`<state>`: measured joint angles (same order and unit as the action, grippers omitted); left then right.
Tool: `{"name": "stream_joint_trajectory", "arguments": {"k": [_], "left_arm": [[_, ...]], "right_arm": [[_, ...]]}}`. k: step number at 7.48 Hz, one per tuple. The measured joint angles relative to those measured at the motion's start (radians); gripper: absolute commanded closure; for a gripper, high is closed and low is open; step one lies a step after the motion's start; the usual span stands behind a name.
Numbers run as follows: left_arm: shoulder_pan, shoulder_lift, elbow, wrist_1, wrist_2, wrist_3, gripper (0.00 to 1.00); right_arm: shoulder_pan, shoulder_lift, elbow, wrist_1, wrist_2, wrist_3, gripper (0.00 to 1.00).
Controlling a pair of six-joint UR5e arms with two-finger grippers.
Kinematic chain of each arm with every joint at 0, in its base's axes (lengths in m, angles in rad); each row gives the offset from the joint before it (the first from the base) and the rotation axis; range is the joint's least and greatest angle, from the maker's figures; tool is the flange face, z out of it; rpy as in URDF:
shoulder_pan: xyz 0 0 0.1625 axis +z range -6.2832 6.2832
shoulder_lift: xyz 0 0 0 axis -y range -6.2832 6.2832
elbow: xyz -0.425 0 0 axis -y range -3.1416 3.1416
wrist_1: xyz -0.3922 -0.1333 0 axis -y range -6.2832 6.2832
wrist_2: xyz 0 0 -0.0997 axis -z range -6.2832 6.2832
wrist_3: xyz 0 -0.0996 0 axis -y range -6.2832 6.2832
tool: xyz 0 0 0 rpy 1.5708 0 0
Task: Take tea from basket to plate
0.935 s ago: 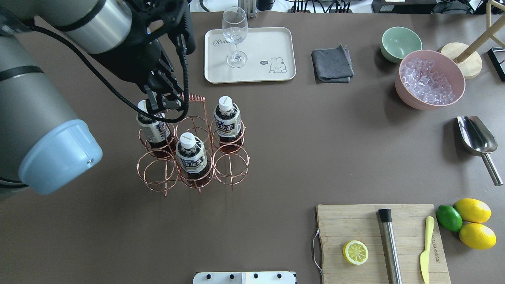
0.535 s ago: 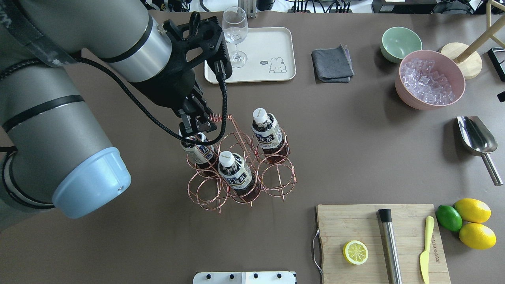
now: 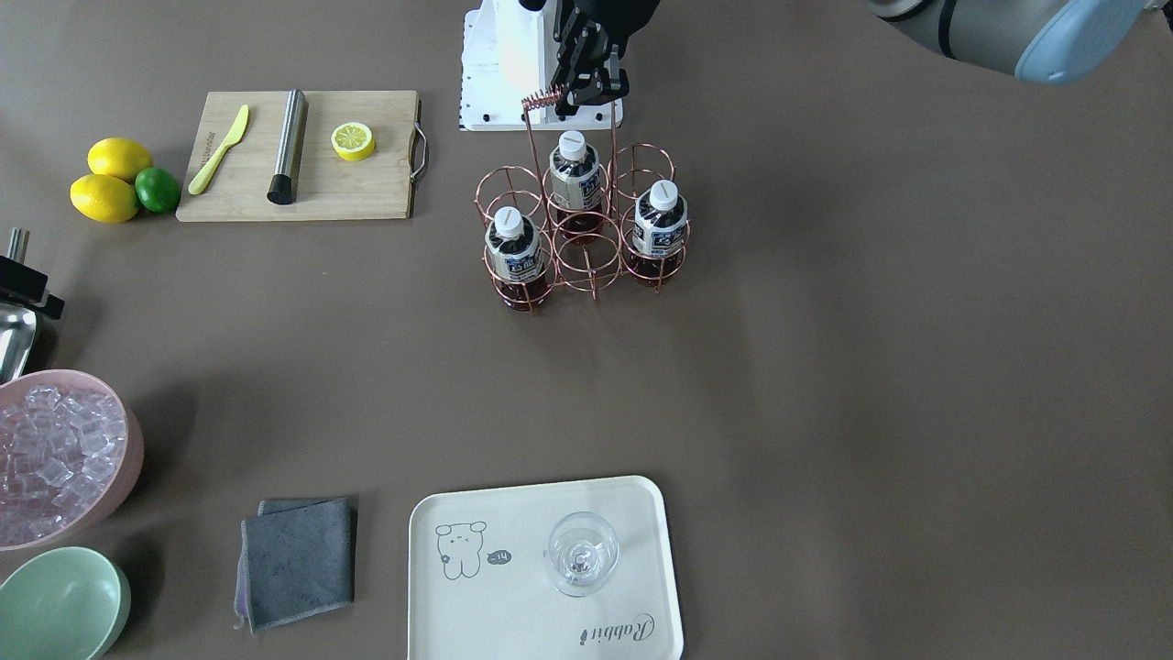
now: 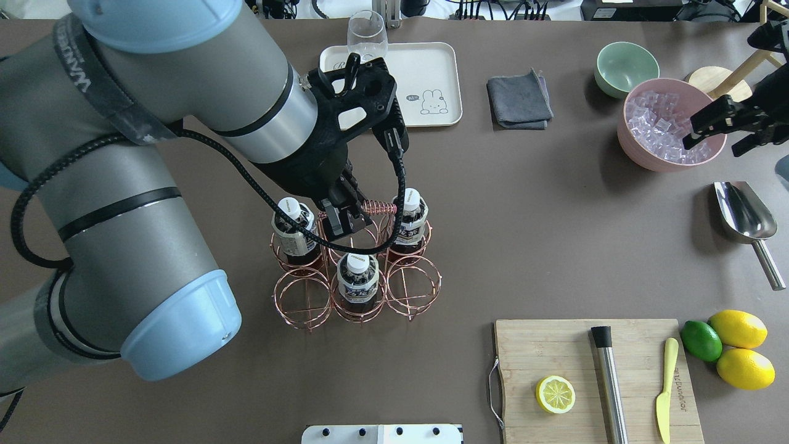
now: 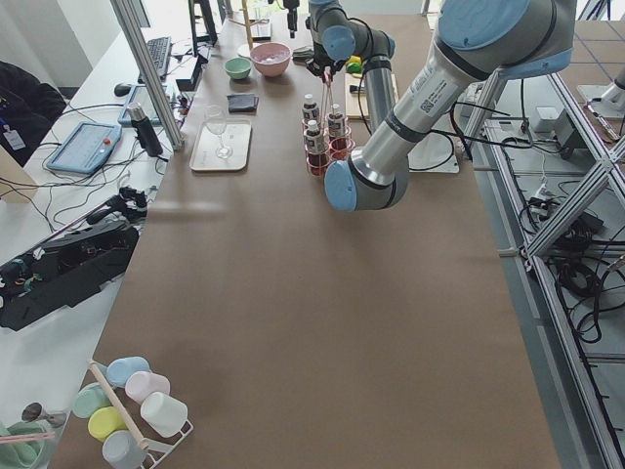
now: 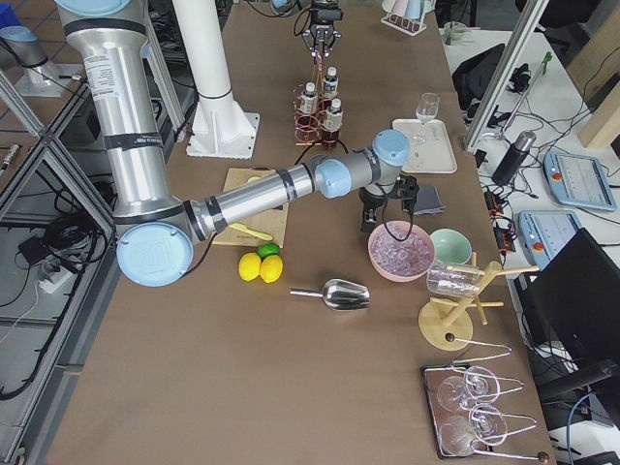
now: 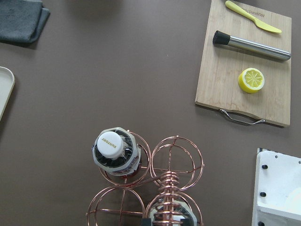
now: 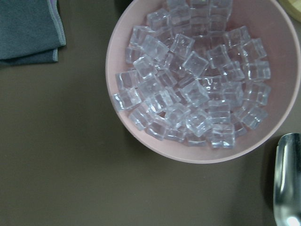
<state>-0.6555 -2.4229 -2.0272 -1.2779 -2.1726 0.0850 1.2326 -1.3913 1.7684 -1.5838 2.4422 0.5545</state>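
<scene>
**Grasp on the rack.** The left gripper (image 4: pixel 342 223) is shown clamped on the spring-like coiled handle (image 4: pixel 377 208) of the basket (image 4: pixel 275 291). The whole rack, not a single bottle, is thus presumably being handled; whether its feet rest on the table cannot be judged. Three round plastic bottles of tea (image 4: pixel 359 280), white-capped and dark reddish-brown, are kept upright by thin rose-gold wire rings. None stands on the plate (image 3: pixel 632 550), a smooth cream tray with rounded corners bearing a clear wine glass (image 3: pixel 582 553). The right gripper (image 4: pixel 727 126) is held over a pink bowl (image 4: pixel 635 154) of ice cubes; its fingers are wide open.
</scene>
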Motion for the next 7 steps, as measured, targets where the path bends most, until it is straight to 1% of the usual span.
{"name": "stream_joint_trajectory", "arguments": {"k": [1, 3, 5, 7], "left_arm": [[0.014, -0.002, -0.002, -0.005, 0.017, -0.013, 1.00], [0.022, 0.001, -0.008, -0.009, 0.027, -0.021, 1.00], [0.023, 0.002, -0.014, -0.009, 0.028, -0.022, 1.00], [0.024, 0.003, -0.015, -0.009, 0.028, -0.022, 1.00]], "right_arm": [[-0.049, 0.054, 0.002, -0.014, 0.007, 0.128, 0.01], [-0.137, 0.204, -0.006, -0.105, 0.012, 0.324, 0.01], [-0.178, 0.313, -0.022, -0.179, 0.015, 0.448, 0.01], [-0.223, 0.421, -0.064, -0.195, 0.029, 0.591, 0.02]]}}
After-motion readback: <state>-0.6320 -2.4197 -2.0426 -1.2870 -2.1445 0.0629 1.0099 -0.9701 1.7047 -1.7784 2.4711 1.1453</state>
